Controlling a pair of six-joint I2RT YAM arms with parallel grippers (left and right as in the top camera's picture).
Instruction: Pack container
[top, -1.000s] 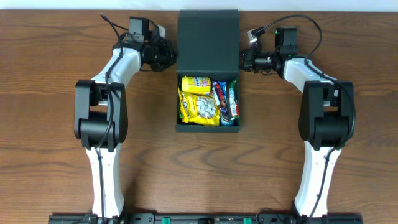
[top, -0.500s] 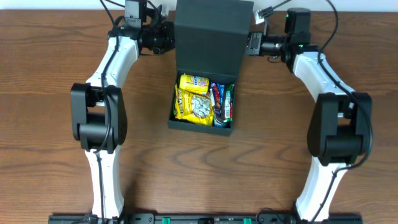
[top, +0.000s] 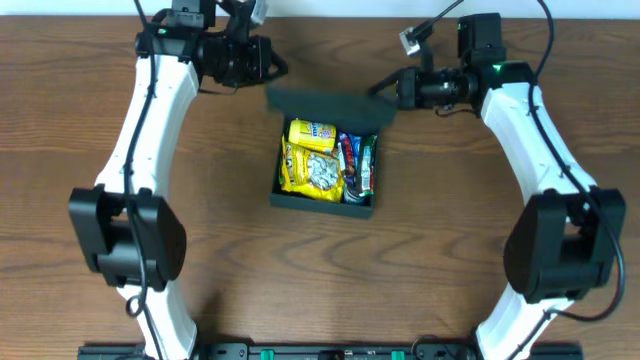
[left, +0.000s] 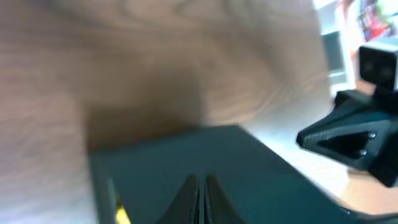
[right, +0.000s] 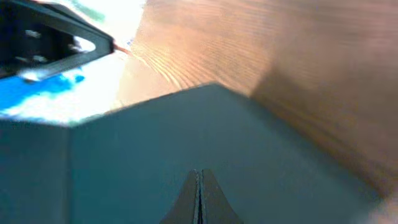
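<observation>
While the container is sitting mid-table toward the far edge, snack packets inside, the closing step seems underway: next, the raised lid is wanting folding down flat. Left gripper and right gripper are reaching in from the far corners, each clenched shut against the lid's outer face.
</observation>
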